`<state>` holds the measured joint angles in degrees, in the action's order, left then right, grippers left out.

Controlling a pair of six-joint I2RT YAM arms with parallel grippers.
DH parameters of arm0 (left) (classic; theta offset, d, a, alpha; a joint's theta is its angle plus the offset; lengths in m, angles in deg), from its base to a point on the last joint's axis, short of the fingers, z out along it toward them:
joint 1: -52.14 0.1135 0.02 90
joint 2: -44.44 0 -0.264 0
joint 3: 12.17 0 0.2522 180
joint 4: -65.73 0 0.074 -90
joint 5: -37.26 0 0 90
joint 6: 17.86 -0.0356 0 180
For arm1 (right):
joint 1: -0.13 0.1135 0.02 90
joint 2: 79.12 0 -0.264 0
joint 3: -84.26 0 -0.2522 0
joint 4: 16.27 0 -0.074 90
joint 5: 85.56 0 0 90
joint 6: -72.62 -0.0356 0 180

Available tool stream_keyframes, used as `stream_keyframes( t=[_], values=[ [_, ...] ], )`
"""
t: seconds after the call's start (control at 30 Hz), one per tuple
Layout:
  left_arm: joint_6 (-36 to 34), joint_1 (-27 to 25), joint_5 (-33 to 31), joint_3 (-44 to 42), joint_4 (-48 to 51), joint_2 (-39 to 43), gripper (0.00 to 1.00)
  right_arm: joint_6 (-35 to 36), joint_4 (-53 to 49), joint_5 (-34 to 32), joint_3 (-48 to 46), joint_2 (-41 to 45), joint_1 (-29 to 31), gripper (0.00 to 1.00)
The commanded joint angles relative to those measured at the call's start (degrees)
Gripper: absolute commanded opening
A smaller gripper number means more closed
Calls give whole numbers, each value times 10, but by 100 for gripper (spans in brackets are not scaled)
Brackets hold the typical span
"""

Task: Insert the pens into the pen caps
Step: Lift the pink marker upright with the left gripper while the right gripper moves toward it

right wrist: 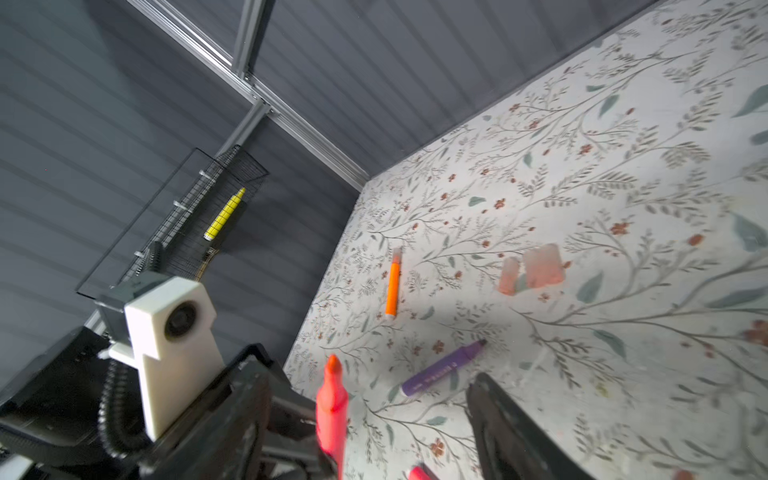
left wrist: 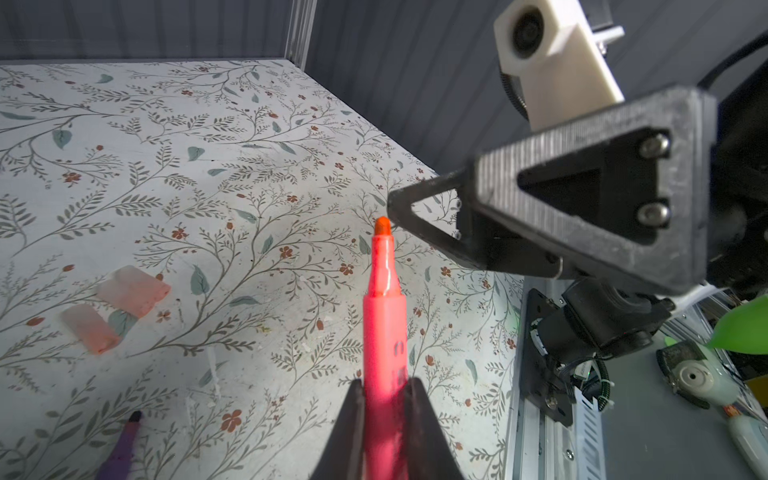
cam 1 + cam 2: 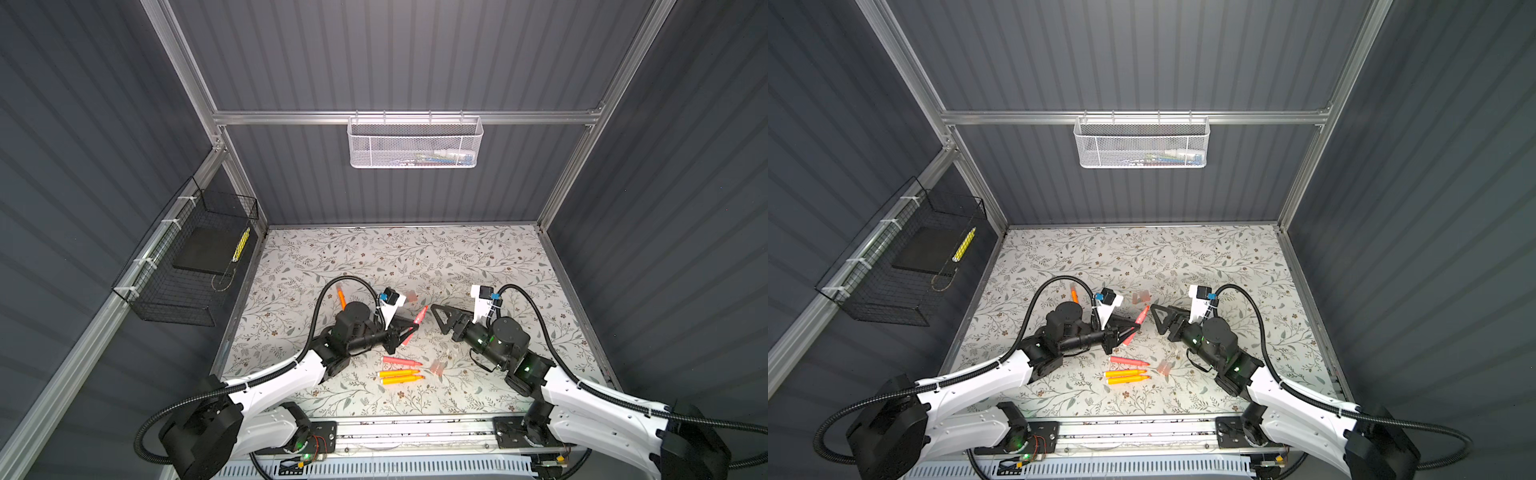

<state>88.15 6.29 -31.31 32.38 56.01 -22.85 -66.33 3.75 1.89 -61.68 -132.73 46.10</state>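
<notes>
Pink pen (image 2: 384, 332) clamped in left gripper (image 2: 384, 384), tip toward right gripper (image 3: 439, 319) — its jaws standing apart

Purple pen (image 2: 120, 451) – cut off by frame edge in left wrist view. Pen caps (image 1: 534, 268) smeared in right wrist view. White mesh basket (image 3: 415, 143) contents too small to tell.

Both top views look steeply down from six o'clock toward twelve over the whole desk (image 3: 415, 257). Wrist views sit close behind the left end effector (image 2: 384, 384) and right end effector (image 3: 435, 309), both showing the pink pen (image 2: 384, 332).
</notes>
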Motion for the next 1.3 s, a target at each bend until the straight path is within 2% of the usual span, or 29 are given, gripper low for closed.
stream_keyframes(
  t=[0.0, 0.37, 0.63, 0.83, 0.97, 1.1, 1.27],
  values=[
    [-17, -8, 5, 8, -23, -2, 0, -21, 82, 15, 16, -22, 17, 70],
    [-8, -15, -22, 20, -19, -15, 0, -12, 71, -51, 24, -45, 77, 57],
    [-11, -17, -21, 21, -6, 3, 0, -7, 51, -87, 28, -59, 84, 56],
    [-8, -18, -20, 24, -2, 5, 0, -8, 54, -80, 42, -83, 88, 55],
    [-13, -21, -10, 32, 1, 0, 0, -1, 55, -72, 62, -101, 91, 45],
    [-13, -22, -10, 22, -5, 6, 0, -2, 57, -70, 72, -130, 94, 30],
    [-22, -23, -22, 28, 12, 13, 0, 3, 43, -77, 84, -138, 95, 20]
  ],
)
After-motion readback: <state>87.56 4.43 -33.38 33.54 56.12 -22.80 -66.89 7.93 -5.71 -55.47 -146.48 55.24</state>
